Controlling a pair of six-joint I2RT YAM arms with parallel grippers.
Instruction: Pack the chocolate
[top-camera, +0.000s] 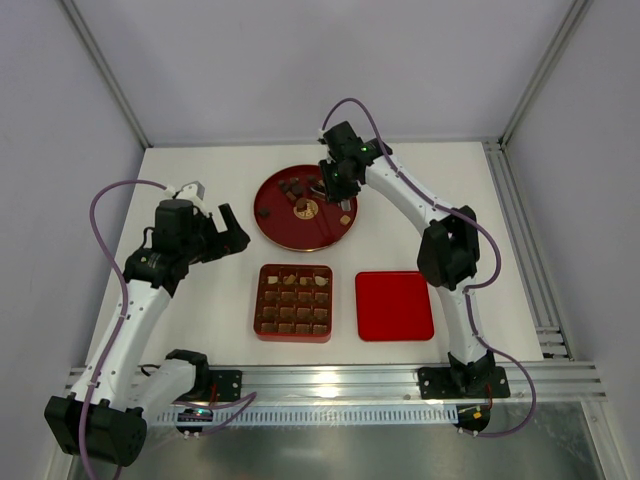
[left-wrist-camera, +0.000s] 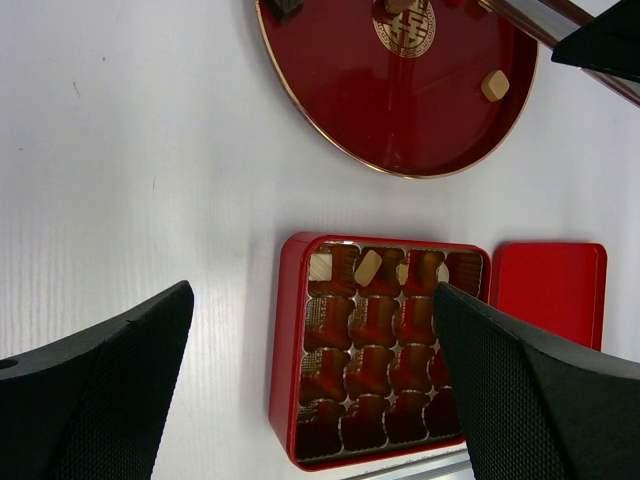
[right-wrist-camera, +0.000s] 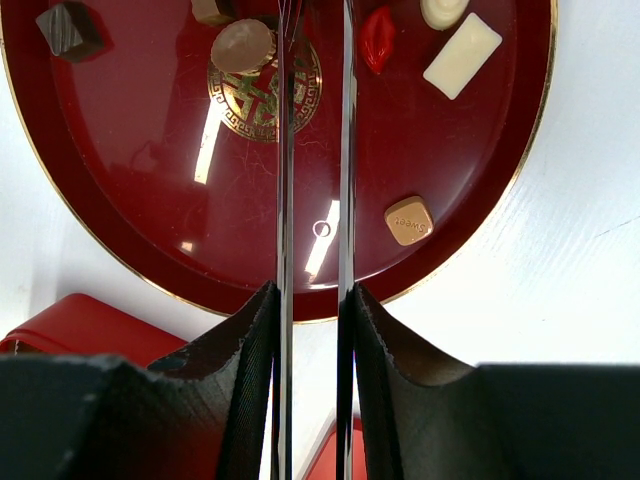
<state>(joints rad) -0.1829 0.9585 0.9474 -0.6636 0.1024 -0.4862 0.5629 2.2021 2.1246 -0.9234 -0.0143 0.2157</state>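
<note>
Loose chocolate lies on a round red plate (top-camera: 300, 232): a dark cube (right-wrist-camera: 68, 28), a round tan piece (right-wrist-camera: 243, 45), a white bar (right-wrist-camera: 462, 55) and a caramel square (right-wrist-camera: 408, 220). My right gripper (top-camera: 337, 186) (right-wrist-camera: 311, 292) is over the plate, shut on metal tweezers (right-wrist-camera: 283, 150) whose blades reach past the tan piece. The square red grid box (top-camera: 293, 302) (left-wrist-camera: 285, 340) holds cream pieces (left-wrist-camera: 368, 266) in its far row and is empty elsewhere. My left gripper (top-camera: 232, 232) (left-wrist-camera: 312, 295) is open and empty, above the table left of the box.
The flat red lid (top-camera: 394, 305) (left-wrist-camera: 550, 290) lies right of the box. A red lip-shaped sweet (right-wrist-camera: 377, 38) is on the plate. An aluminium rail (top-camera: 330, 378) runs along the near table edge; frame posts stand at the far corners.
</note>
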